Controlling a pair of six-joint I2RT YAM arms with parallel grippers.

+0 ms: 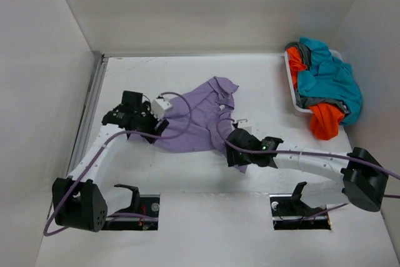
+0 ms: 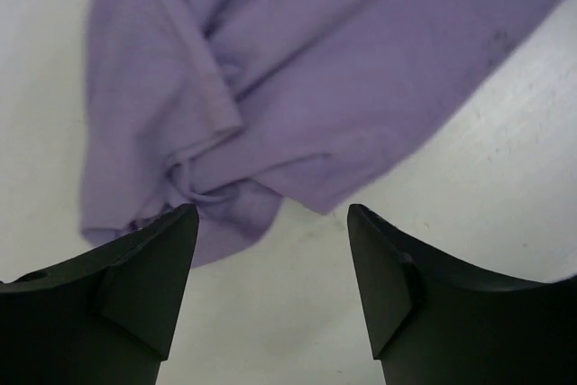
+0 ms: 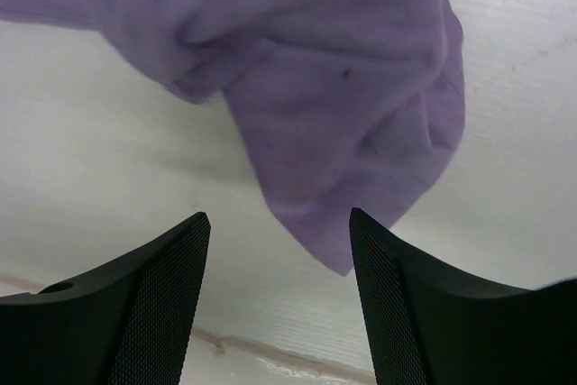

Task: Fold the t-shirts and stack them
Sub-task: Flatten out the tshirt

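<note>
A lavender t-shirt [image 1: 194, 117] lies crumpled on the white table, mid-field. My left gripper [image 1: 155, 130] sits at its left lower edge and stands open. In the left wrist view the bunched purple cloth [image 2: 315, 69] lies just beyond my gripper [image 2: 270, 223], with bare table between the fingers. My right gripper [image 1: 232, 149] is at the shirt's right lower corner, also open. In the right wrist view a corner of the shirt [image 3: 334, 87] points down between the fingertips of that gripper [image 3: 279, 223], untouched. Teal [image 1: 331, 76], orange [image 1: 325, 120] and dark grey [image 1: 306, 51] t-shirts are heaped in the basket.
A white mesh basket [image 1: 292, 89] stands at the far right against the wall, its clothes spilling over the front rim. White walls close in the table on the left, back and right. Both arm bases sit at the near edge.
</note>
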